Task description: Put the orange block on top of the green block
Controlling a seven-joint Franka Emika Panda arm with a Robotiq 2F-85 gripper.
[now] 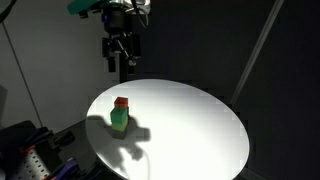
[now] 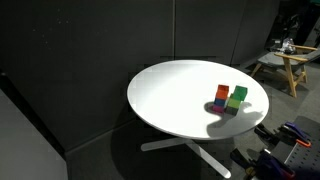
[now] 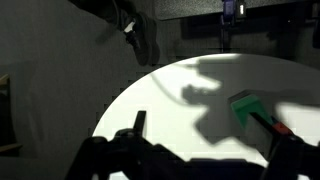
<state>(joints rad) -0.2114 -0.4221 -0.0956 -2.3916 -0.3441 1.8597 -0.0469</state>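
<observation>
The orange block (image 2: 222, 93) sits on top of a stack on the round white table (image 2: 170, 95), right beside the green block (image 2: 238, 96). Their tops are at about the same height. In an exterior view the orange block (image 1: 121, 102) shows just over the far top edge of the green block (image 1: 119, 121). My gripper (image 1: 120, 62) hangs high above the table's far edge, well away from both blocks. It is open and empty. In the wrist view the fingers (image 3: 203, 128) are spread wide. The green block (image 3: 243, 104) lies beyond the right finger, with a sliver of orange (image 3: 283, 129) by it.
Dark curtains surround the table (image 1: 190, 125). A wooden armchair (image 2: 285, 62) stands at the far right. Equipment with cables sits low beside the table (image 1: 35, 158) and also shows in an exterior view (image 2: 290, 140). The arm's shadow falls across the tabletop (image 3: 205, 95).
</observation>
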